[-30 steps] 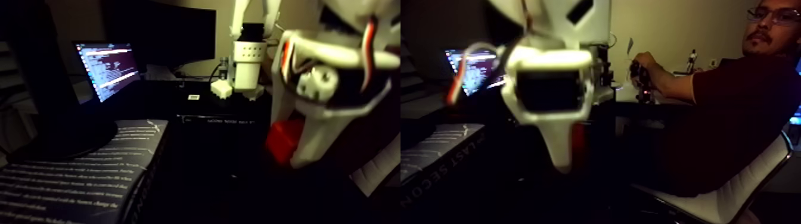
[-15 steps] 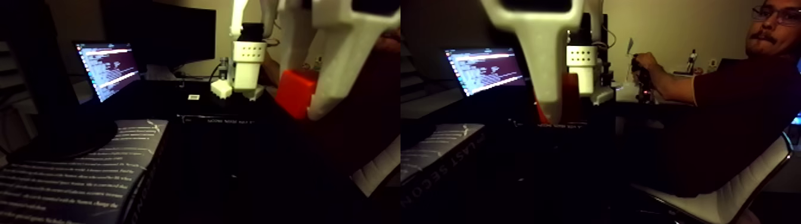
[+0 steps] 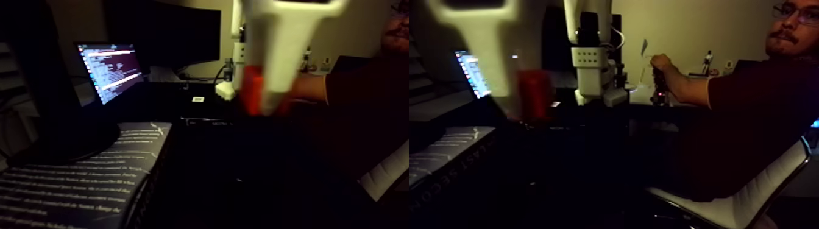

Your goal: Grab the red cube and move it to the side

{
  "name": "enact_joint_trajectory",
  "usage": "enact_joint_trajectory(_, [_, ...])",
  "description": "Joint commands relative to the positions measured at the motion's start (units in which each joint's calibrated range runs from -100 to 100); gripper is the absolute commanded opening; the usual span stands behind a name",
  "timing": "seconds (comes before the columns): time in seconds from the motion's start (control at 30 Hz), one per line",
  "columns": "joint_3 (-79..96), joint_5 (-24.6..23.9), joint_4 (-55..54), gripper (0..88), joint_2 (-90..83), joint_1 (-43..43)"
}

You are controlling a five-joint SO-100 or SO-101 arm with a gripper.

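The picture holds two side-by-side halves of one dark desk scene. The red cube [image 3: 252, 91] hangs in the air, blurred by motion, in front of the arm's white base. My gripper [image 3: 267, 105] is shut on it, and one wide white finger [image 3: 277, 55] comes down from the top edge across the cube's right part. In the right half the same cube [image 3: 535, 91] appears just right of the blurred white finger [image 3: 484, 55]. The second finger is hidden.
An open laptop [image 3: 109, 70] glows at the back left, and a dark monitor [image 3: 177, 33] stands behind it. A book with white print [image 3: 79, 176] lies at the front left. The arm's white base [image 3: 594, 67] stands behind. A seated person [image 3: 749, 103] on a white chair [image 3: 749, 204] grips a hand controller [image 3: 658, 82].
The gripper rose with the red cube off the dark surface, then swung to the left across the view. The person's arm has stayed nearly where it was.
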Motion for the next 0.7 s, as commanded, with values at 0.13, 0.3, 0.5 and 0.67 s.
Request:
enact_joint_trajectory(0.13, [-2.0, 4.6, -0.3, 12.5, -1.9, 8.6])
enact_joint_trajectory(0.3, [-4.9, 7.2, -0.3, 12.5, -1.8, 14.4])
enact_joint_trajectory(0.5, [-10.5, 8.9, -0.3, 12.5, -1.6, 19.7])
enact_joint_trajectory(0.67, [-10.9, 8.9, -1.5, 12.5, 0.9, 20.2])
